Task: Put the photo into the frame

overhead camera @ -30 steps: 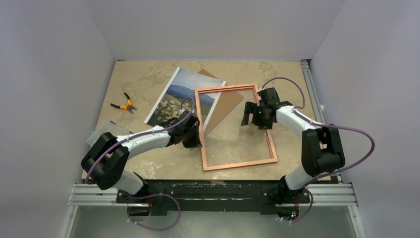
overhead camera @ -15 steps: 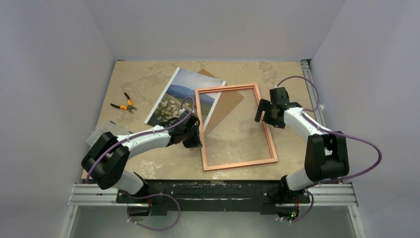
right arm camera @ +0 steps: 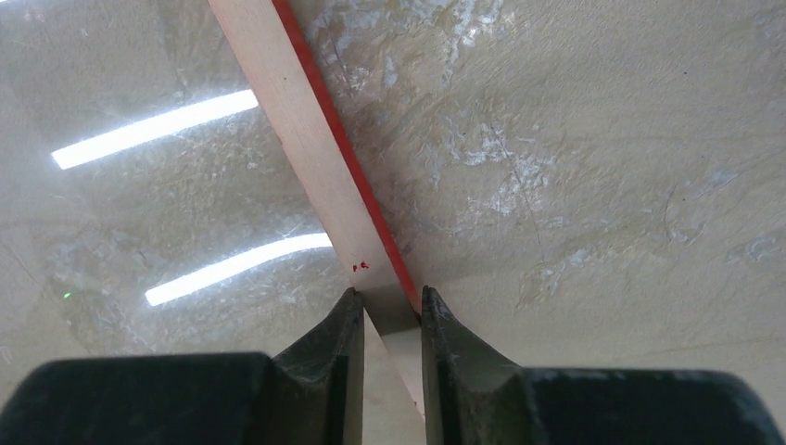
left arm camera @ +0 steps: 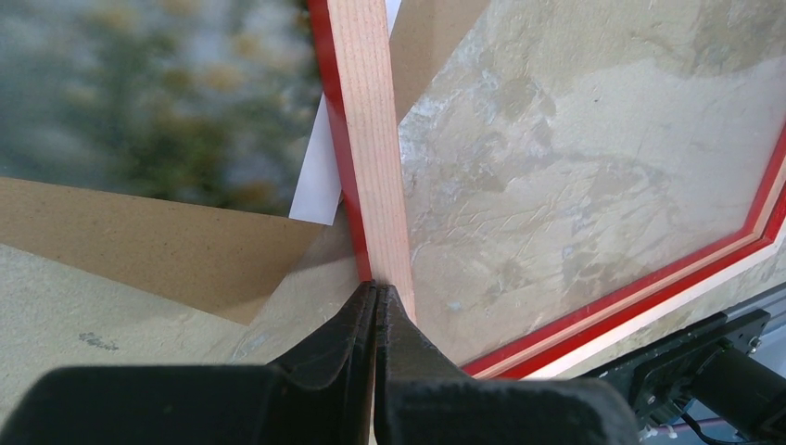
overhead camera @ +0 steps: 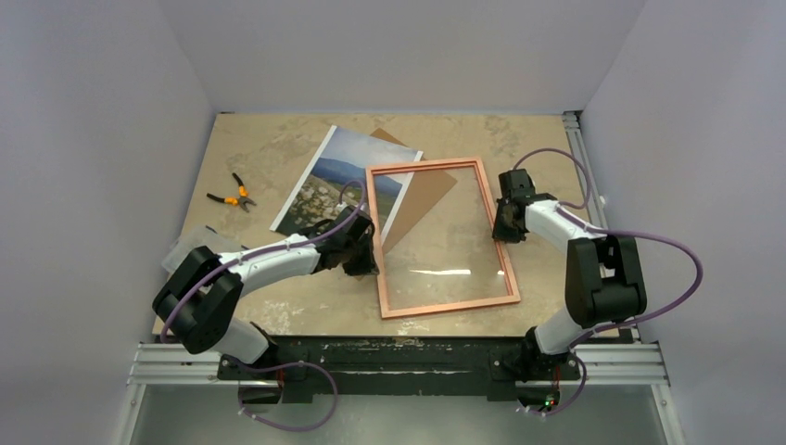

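1. Frame (overhead camera: 450, 307) is your biggest piece. It lies flat on the table (overhead camera: 278, 148) between the two arms, pale wood back up and red front down. Its long axis runs far to near, with the near end swung a little to your right.
2. The photo (overhead camera: 338, 176) lies face up just left of the frame, and its right part is tucked under the frame's far-left corner. Its long axis slants from far-right to near-left, and the sky end points toward the far wall. It is not in the frame, so I judge the main step is yet to do.
3. The board (left arm camera: 139, 241) lies beneath the photo and that same corner of the frame. With the board out, the back looks open and ready. What is left, as I read it, is to free the photo, turn it face down onto the pane and square it to the rails.
4. Your right gripper (right arm camera: 387, 311) is clamped across the frame's right rail, one finger on each side. Your left gripper (left arm camera: 375, 297) has its fingers fully together, with the tips at the left rail. You cannot tell from these views whether it pinches anything.
5. The pliers (overhead camera: 234, 193) lie well apart at far left.
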Robot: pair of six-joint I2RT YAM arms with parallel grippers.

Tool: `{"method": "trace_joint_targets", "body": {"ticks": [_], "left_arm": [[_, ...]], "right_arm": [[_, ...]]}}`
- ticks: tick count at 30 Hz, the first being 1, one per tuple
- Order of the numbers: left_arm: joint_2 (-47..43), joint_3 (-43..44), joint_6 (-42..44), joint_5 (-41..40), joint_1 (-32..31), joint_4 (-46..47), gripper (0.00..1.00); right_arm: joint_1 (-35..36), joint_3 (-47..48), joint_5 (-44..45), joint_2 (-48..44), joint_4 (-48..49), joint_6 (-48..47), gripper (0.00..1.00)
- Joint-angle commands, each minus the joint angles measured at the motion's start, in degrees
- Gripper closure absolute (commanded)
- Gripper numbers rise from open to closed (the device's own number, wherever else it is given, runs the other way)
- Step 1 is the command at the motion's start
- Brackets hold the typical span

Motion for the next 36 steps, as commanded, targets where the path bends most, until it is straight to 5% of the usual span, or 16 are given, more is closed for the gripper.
{"method": "trace_joint_targets", "body": {"ticks": [1, 12, 25, 27, 32, 36], "left_arm": [[4.79, -3.27, 3.13, -5.95, -0.28, -7.76, 1.00], [5.37, -1.79, 3.31, -4.56, -0.75, -7.04, 0.99], [3.65, -2.76, 2.54, -2.70, -1.59, -3.22, 0.60], [2.97, -3.12, 2.23, -1.67, -1.60, -2.38, 0.58], [1.20, -3.40, 1.09, -0.33, -1.94, -0.56, 0.57], [0.68, -2.98, 0.12, -0.33, -2.82, 0.37, 0.56]], "right_arm": [[0.14, -1.24, 2.93, 0.73, 1.05, 3.12, 0.96], [-1.24, -4.07, 3.62, -2.94, 0.72, 5.11, 1.00], [-3.04, -5.22, 3.11, -7.96, 0.49, 3.80, 0.99], [-3.02, -4.72, 1.53, -8.45, 0.53, 3.53, 0.90], [-3.04, -3.90, -2.02, -11.30, 0.26, 3.38, 0.34], [-3.02, -3.33, -3.79, -13.74, -0.20, 3.64, 0.20]]}}
